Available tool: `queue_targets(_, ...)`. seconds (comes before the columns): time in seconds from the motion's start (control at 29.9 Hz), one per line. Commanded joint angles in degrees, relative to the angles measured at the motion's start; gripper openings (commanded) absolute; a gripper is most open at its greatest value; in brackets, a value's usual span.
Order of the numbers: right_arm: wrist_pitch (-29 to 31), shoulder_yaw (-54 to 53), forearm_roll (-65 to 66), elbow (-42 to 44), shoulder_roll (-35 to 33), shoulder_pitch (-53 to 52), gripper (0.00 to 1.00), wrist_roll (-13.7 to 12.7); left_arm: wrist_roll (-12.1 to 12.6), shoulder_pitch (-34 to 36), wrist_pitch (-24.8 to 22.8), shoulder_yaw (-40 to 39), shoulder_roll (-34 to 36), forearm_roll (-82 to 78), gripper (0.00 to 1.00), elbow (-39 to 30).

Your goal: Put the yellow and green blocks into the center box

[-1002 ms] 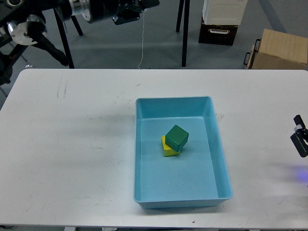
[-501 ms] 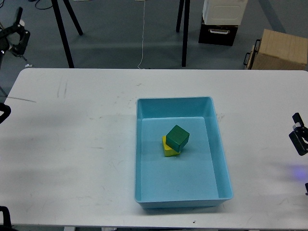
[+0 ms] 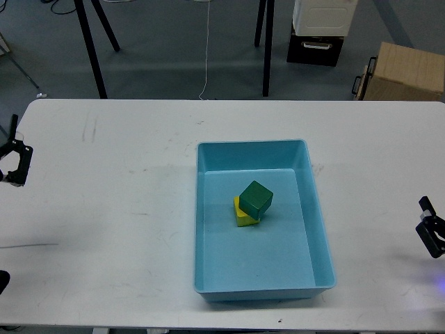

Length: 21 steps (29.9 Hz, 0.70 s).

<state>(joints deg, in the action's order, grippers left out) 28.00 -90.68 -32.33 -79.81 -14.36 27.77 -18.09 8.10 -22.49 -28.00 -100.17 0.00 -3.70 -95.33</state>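
Note:
A light blue box (image 3: 320, 229) sits in the middle of the white table. Inside it a green block (image 3: 256, 198) rests tilted on top of a yellow block (image 3: 243, 217), which shows only at its lower left. My left gripper (image 3: 15, 163) is at the table's far left edge, small and dark, holding nothing that I can see. My right gripper (image 3: 431, 235) peeks in at the far right edge, also small and dark. Both are far from the box.
Beyond the table stand black tripod legs (image 3: 94, 52), a black and white case (image 3: 318, 31) and a wooden cabinet (image 3: 407, 69) on the floor. A thin white cord (image 3: 206, 56) hangs down behind the table.
The left arm has swung down from the top left to the table's left edge. The right gripper has sunk lower at the right edge. The blocks have not moved.

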Motion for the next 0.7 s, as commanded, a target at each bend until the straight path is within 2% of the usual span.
queue_targets(0.0,0.0,0.6,0.0,-1.3,0.2,2.4,0.99,0.1,-0.4,-7.1,0.0,6.2,0.0,4.6,0.99,0.0)
queue_targets(0.4,0.0,-0.6,0.1,-5.5,-0.4,3.2,0.99,0.2,-1.3,-8.5,0.0,21.0,0.0,4.7,1.00,-0.2)
queue_targets(0.5,0.0,-0.6,0.1,-5.7,-0.2,3.2,0.99,0.5,-3.0,-8.5,0.0,21.6,0.0,4.7,1.00,0.1)
queue_targets(0.67,0.0,-0.6,0.1,-5.6,0.3,3.2,0.99,0.7,-3.7,-8.3,0.0,21.7,0.0,4.8,1.00,-0.2)
